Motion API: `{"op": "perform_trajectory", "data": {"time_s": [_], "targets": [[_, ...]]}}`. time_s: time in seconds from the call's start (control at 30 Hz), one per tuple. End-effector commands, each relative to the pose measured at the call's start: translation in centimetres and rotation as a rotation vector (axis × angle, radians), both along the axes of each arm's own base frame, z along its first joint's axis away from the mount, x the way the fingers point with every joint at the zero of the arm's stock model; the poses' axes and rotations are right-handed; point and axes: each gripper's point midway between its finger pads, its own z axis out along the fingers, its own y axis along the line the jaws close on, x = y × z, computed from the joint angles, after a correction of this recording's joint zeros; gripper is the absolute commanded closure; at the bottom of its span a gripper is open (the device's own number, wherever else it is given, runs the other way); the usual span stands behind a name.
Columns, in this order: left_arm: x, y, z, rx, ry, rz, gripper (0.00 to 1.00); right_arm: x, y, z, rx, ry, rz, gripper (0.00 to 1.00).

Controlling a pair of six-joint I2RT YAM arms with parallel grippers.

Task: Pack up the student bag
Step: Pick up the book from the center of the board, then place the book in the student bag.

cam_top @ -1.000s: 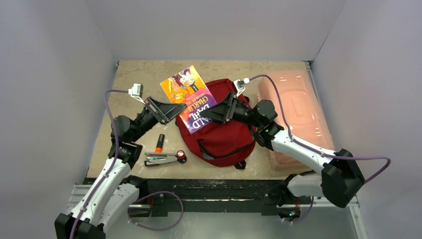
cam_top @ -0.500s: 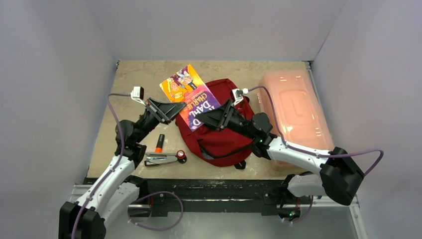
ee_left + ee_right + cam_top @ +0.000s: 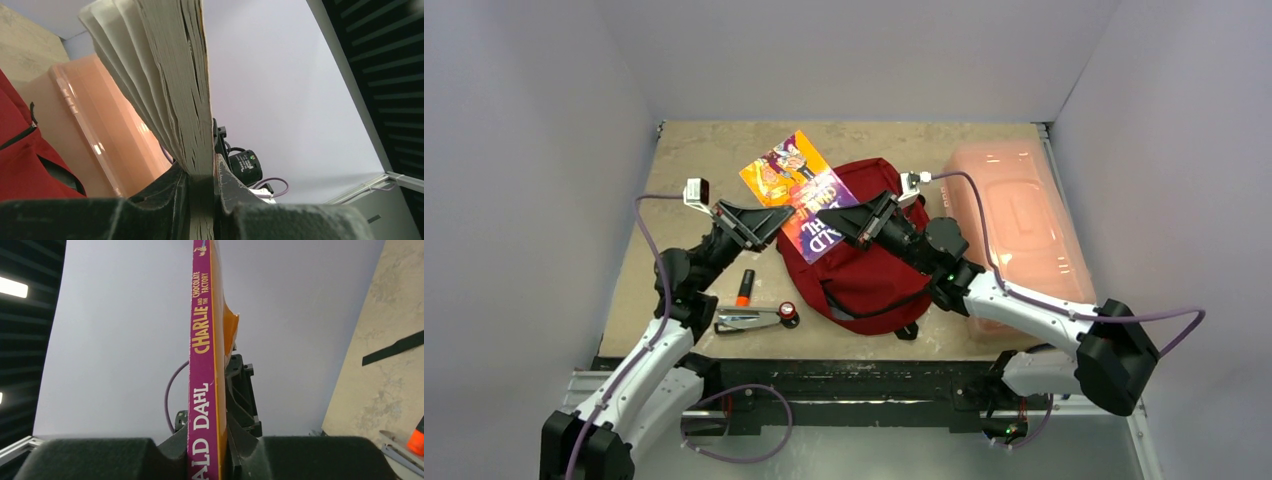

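Left hand (image 3: 770,219) beside student bag (image 3: 856,276), top far-pointing

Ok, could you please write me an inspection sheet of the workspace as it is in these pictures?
Surface: tan board, mottled; no spill seen.
Job's things: student bag lies mid-table; book is held over its far left part, not yet inside.
Clutter: marker, stapler and a small red-topped item lie left of the bag; pink box lies to its right.
Hands: left hand is shut on the book's page edge; right hand is shut on its spine.
Cables: purple cable loops from each wrist; the right one passes over the pink box.
Surroundings: plain pale walls; dark slatted ceiling with lights above.
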Motion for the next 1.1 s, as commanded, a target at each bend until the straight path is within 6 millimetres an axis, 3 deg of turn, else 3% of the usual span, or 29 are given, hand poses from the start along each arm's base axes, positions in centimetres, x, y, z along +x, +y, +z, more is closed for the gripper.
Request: {"op": "perform_trajectory", "data": {"time_s": [0.0,0.03,0.07,0.2,0.27,0.3,0.5,0.6,0.73,0.83,1.07], "targets": [[-1.3,-0.4,1.2,0.030,-0.076,-0.019,1.00,0.7,0.3,2.4,0.022,-0.018,-0.022,0.94],[-1.5,-0.6,1.0,0.050,-0.076,-0.030,1.00,0.6,0.3,2.4,0.017,-0.022,-0.022,1.00],[-1.5,-0.7,0.5,0.075,-0.072,-0.034,0.95,0.6,0.2,2.4,0.001,-0.027,-0.027,1.00],[-1.4,-0.7,-3.0,0.196,0.026,-0.013,0.45,0.9,-1.8,2.1,-0.105,-0.036,-0.131,1.00],[-1.4,-0.2,-4.7,0.258,0.073,0.016,0.30,2.0,-4.1,1.3,-0.184,0.016,-0.253,1.00],[-1.5,0.0,-5.5,0.291,0.102,0.031,0.27,2.4,-5.4,1.0,-0.222,0.046,-0.317,1.00],[-2.6,2.5,-10.8,0.553,0.278,0.118,0.26,3.3,-13.8,-0.9,-0.597,0.039,-0.642,1.00],[-3.1,2.6,-12.2,0.607,0.319,0.097,0.29,3.1,-17.2,-1.8,-0.788,0.011,-0.734,1.00],[-4.1,0.4,-14.4,0.731,0.309,-0.049,0.28,1.9,-20.8,-3.3,-1.002,-0.006,-0.773,1.00],[-5.0,-1.8,-15.9,0.873,0.225,-0.107,0.24,0.3,-23.0,-3.5,-1.048,-0.001,-0.780,1.00],[-5.0,-7.4,-16.6,1.301,-0.147,-0.130,0.22,-3.6,-26.0,-1.9,-0.836,-0.059,-0.771,1.00]]}}
